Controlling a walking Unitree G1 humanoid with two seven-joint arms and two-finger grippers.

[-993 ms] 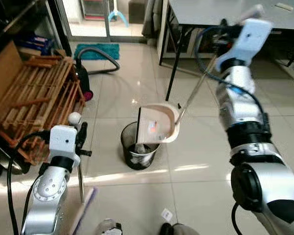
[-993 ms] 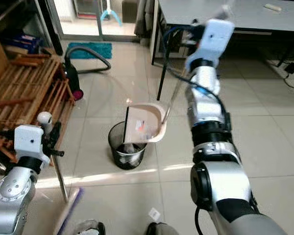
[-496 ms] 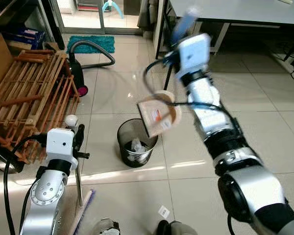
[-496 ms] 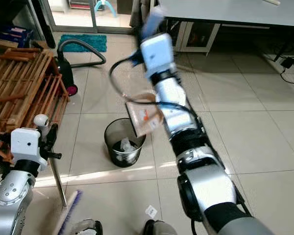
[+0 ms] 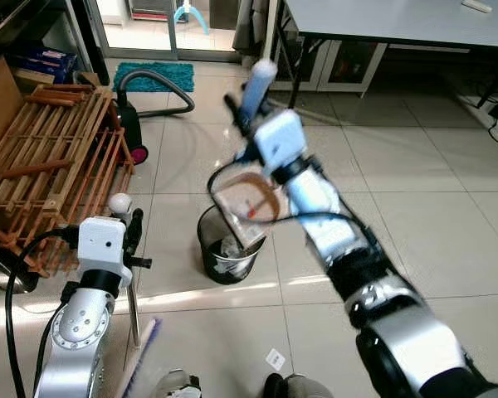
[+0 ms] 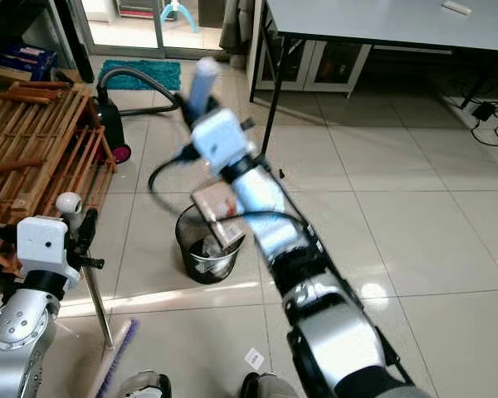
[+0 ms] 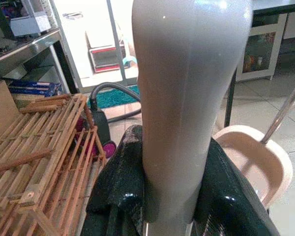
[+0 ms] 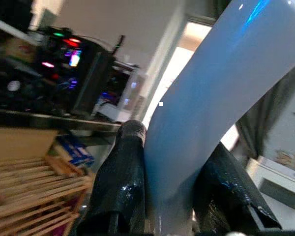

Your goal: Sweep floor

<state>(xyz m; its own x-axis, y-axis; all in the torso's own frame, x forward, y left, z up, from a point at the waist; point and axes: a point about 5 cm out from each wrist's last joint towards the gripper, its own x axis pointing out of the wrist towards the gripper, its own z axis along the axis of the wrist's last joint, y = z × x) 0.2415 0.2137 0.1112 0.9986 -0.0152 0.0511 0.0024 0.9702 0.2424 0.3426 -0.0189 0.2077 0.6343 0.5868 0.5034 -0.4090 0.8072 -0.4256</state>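
My left gripper is shut on the upright grey broom handle, which ends in a white knob. The broom's purple bristles rest on the tiles by my feet. My right gripper is shut on the pale blue dustpan handle, high above the floor. The beige dustpan hangs tilted on its thin rod, directly over the black mesh bin. Crumpled paper lies inside the bin.
A wooden rack leans at the left, with a vacuum cleaner and its hose beside it and a teal mat behind. A grey table stands at the back right. A paper scrap lies on the tiles near my feet.
My right arm has swung left with the dustpan, keeping it over the bin. The left arm and broom have stayed put.
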